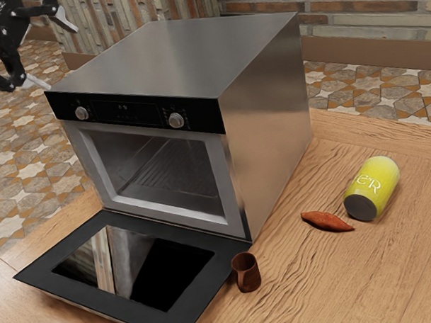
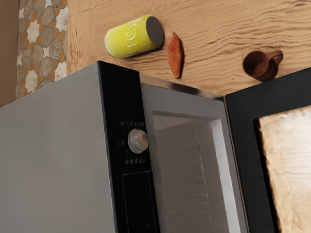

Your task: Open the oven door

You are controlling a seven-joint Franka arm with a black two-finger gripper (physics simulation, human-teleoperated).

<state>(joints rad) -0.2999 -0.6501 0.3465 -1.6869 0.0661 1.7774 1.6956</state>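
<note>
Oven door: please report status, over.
Pincer open, empty, away from door. Door swung down, wide open. Cup beside door, near hinge side; nothing seen on top of door. Over.

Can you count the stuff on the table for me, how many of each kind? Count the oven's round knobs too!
Boxy silver metal oven: 1
Round silver knobs: 2
Yellow-green cylindrical can: 1
Small brown mug with a handle: 1
Orange-red tapered thing, maybe a sweet potato: 1
Total: 6
</note>
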